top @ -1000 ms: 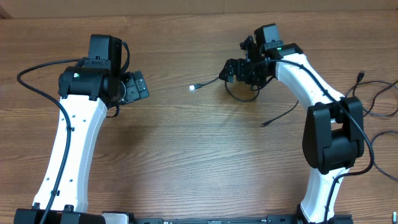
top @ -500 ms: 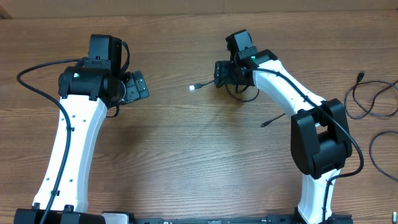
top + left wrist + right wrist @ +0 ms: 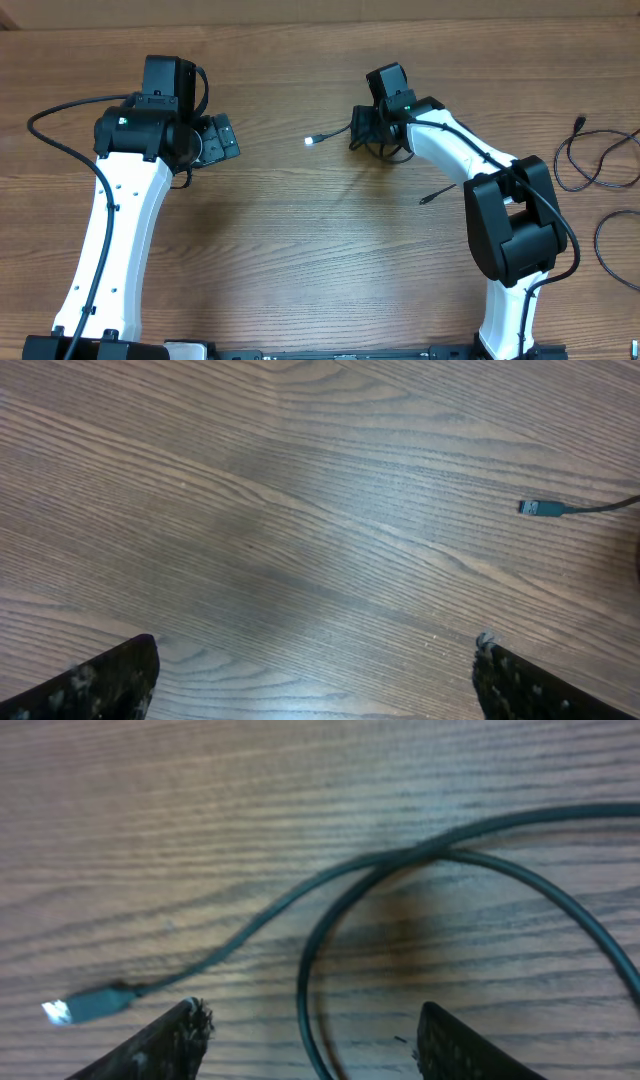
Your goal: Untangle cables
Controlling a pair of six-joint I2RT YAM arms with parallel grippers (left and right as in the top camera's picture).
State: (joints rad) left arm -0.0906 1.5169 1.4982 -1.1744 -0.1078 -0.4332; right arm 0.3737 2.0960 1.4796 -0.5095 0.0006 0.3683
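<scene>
Overhead view: two white robot arms are standing at a wooden table [image 3: 300, 260]. The left arm [image 3: 110, 230] is leaning up the left side with its elbow bent, and the left gripper [image 3: 222, 140] is pointing rightward over bare wood, well apart from any cord. In the left wrist view its jaws are standing wide apart with nothing between them.

The right arm [image 3: 455, 150] is arching from the right side toward the middle of the table, and the right gripper [image 3: 365, 130] is hanging low over a thin black cable [image 3: 338, 132]. That cable is lying flat near the table's centre — its bright-tipped plug [image 3: 312, 140] is pointing left, and a loop [image 3: 385, 158] is curling under the gripper.

In the right wrist view the two dark fingertips [image 3: 175, 1040] are sitting partly apart just above the wood. The loop is passing between them, but neither fingertip is visibly pressing on it, so nothing is being gripped.

More loose cables [image 3: 600, 165] are lying at the table's right edge, well away from both grippers.
</scene>
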